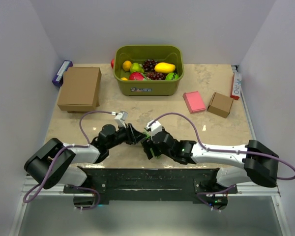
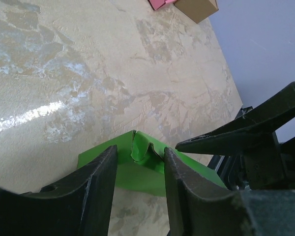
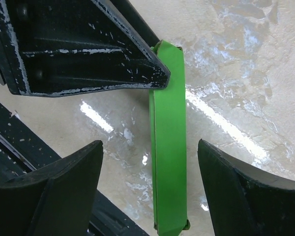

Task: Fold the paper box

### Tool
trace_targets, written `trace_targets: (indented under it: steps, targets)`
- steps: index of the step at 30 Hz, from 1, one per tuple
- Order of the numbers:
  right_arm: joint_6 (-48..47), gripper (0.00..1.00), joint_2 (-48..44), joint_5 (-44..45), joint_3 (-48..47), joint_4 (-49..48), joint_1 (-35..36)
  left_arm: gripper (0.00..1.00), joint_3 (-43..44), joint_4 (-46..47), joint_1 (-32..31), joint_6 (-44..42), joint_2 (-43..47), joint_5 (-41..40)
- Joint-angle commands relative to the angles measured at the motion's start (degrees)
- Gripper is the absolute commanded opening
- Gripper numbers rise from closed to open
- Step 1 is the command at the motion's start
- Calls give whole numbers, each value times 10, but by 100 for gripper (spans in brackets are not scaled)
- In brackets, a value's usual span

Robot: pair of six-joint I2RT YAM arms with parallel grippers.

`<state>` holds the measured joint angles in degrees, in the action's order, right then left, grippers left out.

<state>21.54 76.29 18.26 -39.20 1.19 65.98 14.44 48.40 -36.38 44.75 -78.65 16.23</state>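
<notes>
big brown box [image 1: 79, 88]: way out ahead and to the left of my left gripper [image 2: 140, 153], well apart from it.

left gripper: down low over the table [image 1: 137, 105], fingers partway in, with a crumpled raised flap of the paper box [image 2: 137, 176] standing between them. One finger looks like it's touching the flap, but honestly I can't tell if that's a real pinch or just contact.

paper box: bright green, right at the left fingertips. From my right wrist view it's a narrow green strip, and a scuffed black left fingertip touches its far end.

right gripper [image 3: 148, 147]: spread wide and straddling that green strip. The strip touches neither finger and sits nearer one of them than the other.

fruit basket [image 1: 148, 86]: beyond both grippers on the far side, well apart.

pink flat box [image 1: 193, 102]: ahead and to the right of the right gripper.

small brown box [image 1: 220, 104]: just beside the pink one, further right.
</notes>
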Motion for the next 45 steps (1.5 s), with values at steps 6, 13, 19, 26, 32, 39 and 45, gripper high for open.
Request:
trace_targets:
  steps: [6, 13, 19, 26, 32, 39, 45]
  targets:
    - [75, 68, -58, -11, -67, 107, -36, 32, -19, -103, -18, -49, -19, -45]
    - [105, 47, -87, -9, -50, 120, -40, 27, -34, -82, -26, -51, -21, -52]
    - [109, 38, -91, -24, -32, 123, -45, 25, -37, -79, -32, -52, -21, -56]
    - [118, 33, -67, -44, -2, 111, -44, 21, -40, -80, -40, -51, -19, -64]
    - [114, 32, -50, -40, -3, 115, -44, 18, -48, -75, -48, -51, -19, -70]
    - [97, 40, -67, -42, -44, 151, -44, 15, -61, -70, -55, -51, -11, -82]
    - [64, 66, -47, -53, -79, 160, -44, 9, -81, -53, -55, -48, -8, -86]
